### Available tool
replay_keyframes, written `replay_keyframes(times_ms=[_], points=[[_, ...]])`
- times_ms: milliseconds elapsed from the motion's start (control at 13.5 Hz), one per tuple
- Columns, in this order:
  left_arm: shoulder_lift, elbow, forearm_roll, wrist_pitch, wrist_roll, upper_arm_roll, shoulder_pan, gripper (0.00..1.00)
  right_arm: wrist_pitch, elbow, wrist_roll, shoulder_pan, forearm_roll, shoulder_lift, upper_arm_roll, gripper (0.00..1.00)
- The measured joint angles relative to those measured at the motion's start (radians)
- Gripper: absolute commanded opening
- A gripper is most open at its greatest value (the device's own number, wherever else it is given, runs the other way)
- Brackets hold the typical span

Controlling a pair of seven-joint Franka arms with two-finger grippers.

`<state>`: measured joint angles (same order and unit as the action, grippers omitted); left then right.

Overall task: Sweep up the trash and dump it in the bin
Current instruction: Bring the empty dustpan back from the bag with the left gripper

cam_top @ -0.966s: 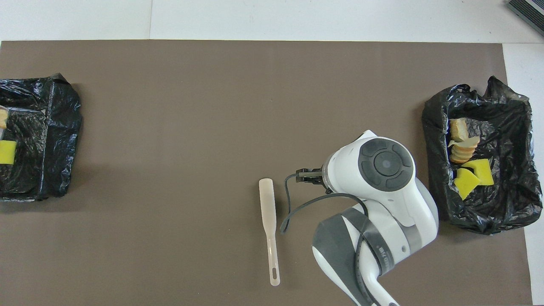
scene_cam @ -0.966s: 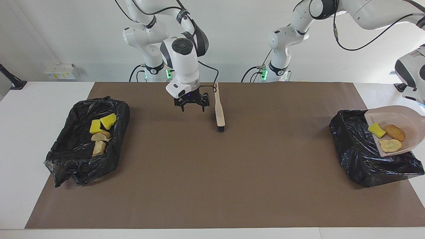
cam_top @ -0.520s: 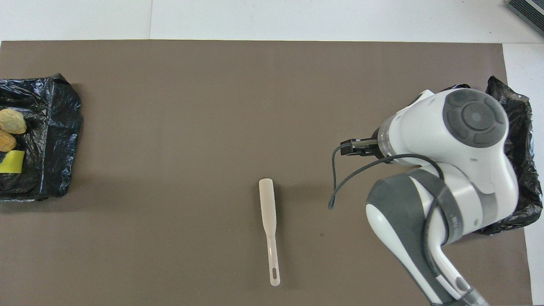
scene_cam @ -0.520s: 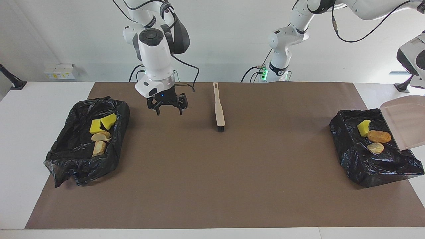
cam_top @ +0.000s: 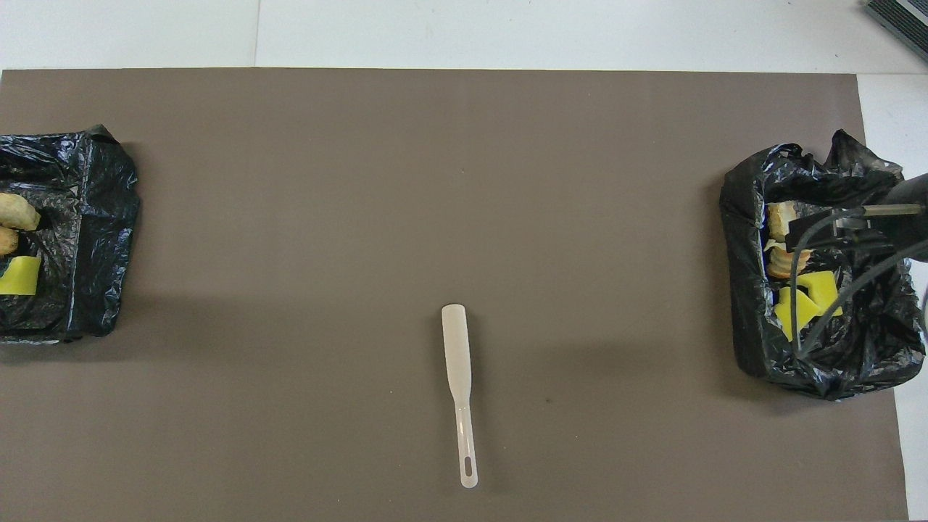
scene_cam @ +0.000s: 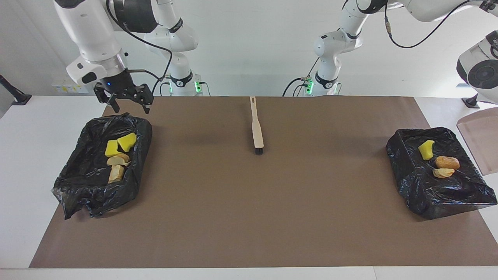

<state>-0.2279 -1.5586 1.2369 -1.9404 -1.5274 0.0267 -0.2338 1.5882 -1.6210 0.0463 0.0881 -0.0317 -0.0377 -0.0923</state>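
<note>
While the right end effector [scene_cam: 123, 102] hangs wide open and empty, the left, unseen, grips the dustpan [scene_cam: 480, 140].

Two black-bagged bins [scene_cam: 102, 163] [scene_cam: 435, 175]; seven trash pieces [scene_cam: 116, 149] [scene_cam: 437, 161], four and three; one brush [scene_cam: 256, 126]; one dustpan [scene_cam: 480, 140].

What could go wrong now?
The open right gripper hangs high over the rim of the black bin at its end; coming down, it might snag the crumpled bag. The dustpan, held up beside the other bin, could catch that bag's edge if lowered carelessly. The brush lies mid-table, where a passing arm might knock it.
</note>
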Motion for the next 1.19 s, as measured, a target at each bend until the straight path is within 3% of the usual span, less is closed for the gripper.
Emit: replay_keyframes(times_ms=[372,743,1189], points=[[0.021,-0.001,-0.033,0.225,0.080,-0.011,0.192,0.00,-0.021,-0.022,0.000,0.001,0.000,-0.031,-0.003,1.00],[0.047,-0.003,-0.381,0.349,0.295,-0.015,0.318,0.00,-0.020,-0.026,0.000,0.026,0.007,-0.031,0.000,1.00],[0.048,-0.020,-0.786,0.400,0.752,-0.016,0.367,0.00,-0.020,-0.026,0.000,0.027,0.007,-0.031,-0.003,1.00]])
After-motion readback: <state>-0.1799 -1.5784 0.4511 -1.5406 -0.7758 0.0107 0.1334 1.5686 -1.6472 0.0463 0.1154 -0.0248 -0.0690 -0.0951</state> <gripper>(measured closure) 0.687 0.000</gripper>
